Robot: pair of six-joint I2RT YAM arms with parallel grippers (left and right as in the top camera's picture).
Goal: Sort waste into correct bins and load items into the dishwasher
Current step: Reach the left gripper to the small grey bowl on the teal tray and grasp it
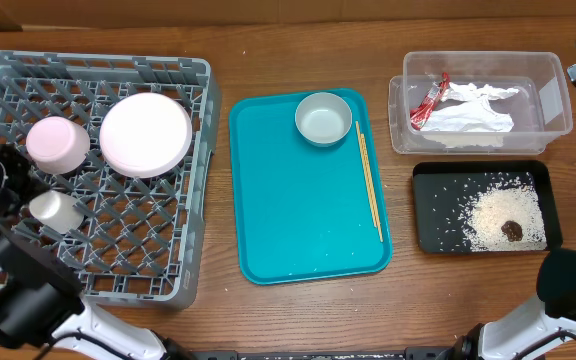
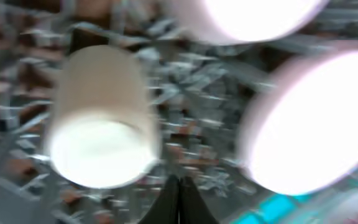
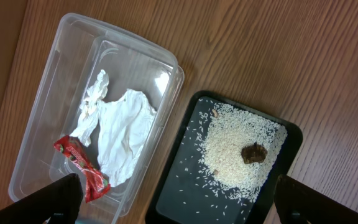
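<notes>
1. The left gripper (image 2: 178, 186) hangs low over the rack (image 1: 193, 180). Its jaws look pressed together with nothing between them, though the wrist view is blurred.
2. Just beside it the cup (image 2: 101, 124) rests on the rack's grid and is not touching the fingers. The pink bowl (image 1: 58, 143) sits upturned behind the cup, and the large plate (image 1: 146, 134) lies to the right of that bowl.
3. One bowl (image 1: 323, 118) is not yet loaded. It sits upright in the far corner of the teal tray (image 1: 288, 220), close to the chopsticks (image 1: 369, 180), so fetching it is probably the step in hand.
4. To do it well, the left arm should lift clear of the rack wall before swinging over. It should open wide and pinch the bowl's rim on the side away from the chopsticks. The bowl can then go in the free grid in front of the plate, where it will not knock the cup.
5. The black tray (image 1: 428, 240) holds the rice (image 1: 498, 212) and the brown lump (image 1: 511, 230).
6. Farthest off, the clear tub (image 1: 558, 100) holds the wrapper (image 1: 428, 100) and the napkin (image 1: 473, 112). The right gripper (image 3: 179, 196) is spread wide and empty above both bins, so the waste looks sorted.
</notes>
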